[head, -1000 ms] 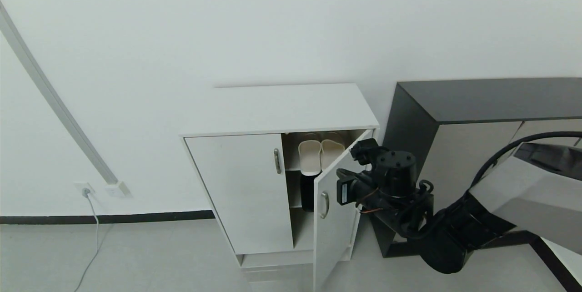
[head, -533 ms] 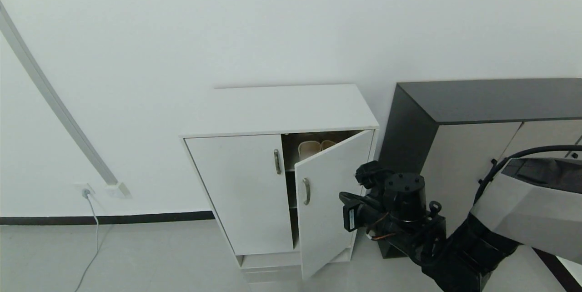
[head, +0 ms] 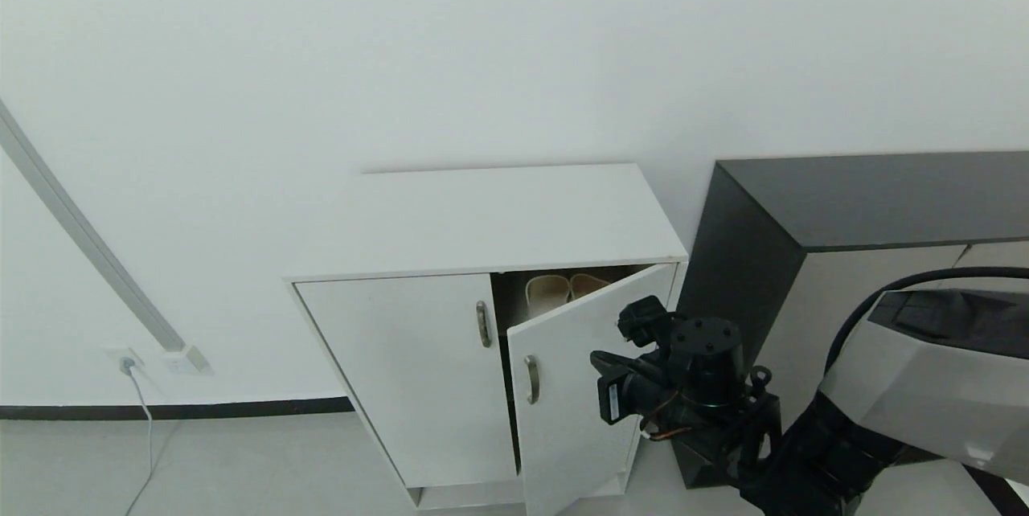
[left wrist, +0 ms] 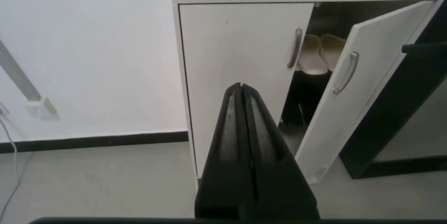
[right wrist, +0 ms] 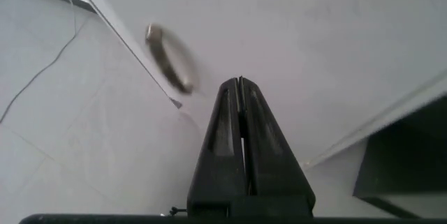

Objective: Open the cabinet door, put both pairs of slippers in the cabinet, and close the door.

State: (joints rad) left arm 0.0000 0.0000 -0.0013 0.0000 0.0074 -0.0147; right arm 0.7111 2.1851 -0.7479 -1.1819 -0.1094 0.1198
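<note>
The white cabinet (head: pixel 498 219) stands against the wall with its left door (head: pixel 402 379) shut. Its right door (head: pixel 575 387) hangs ajar, leaving a narrow gap. A beige pair of slippers (head: pixel 563 289) lies on the top shelf inside, the same slippers (left wrist: pixel 321 48) seen through the gap in the left wrist view. A dark object (left wrist: pixel 300 105) sits on the shelf below. My right gripper (right wrist: pixel 241 84) is shut, tip close against the right door's outer face, beside its handle (right wrist: pixel 169 58). My left gripper (left wrist: pixel 242 90) is shut on nothing, well back from the cabinet, facing the left door.
A dark cabinet (head: pixel 844 194) stands right beside the white one. A wall socket with a hanging cable (head: pixel 125 359) and a slanted conduit (head: pixel 80 239) are at the left. Grey floor (head: pixel 201 468) lies open in front of the left door.
The right door has swung from about half open to ajar, with my right arm following behind it. The head camera has shifted, so the whole scene sits lower.
</note>
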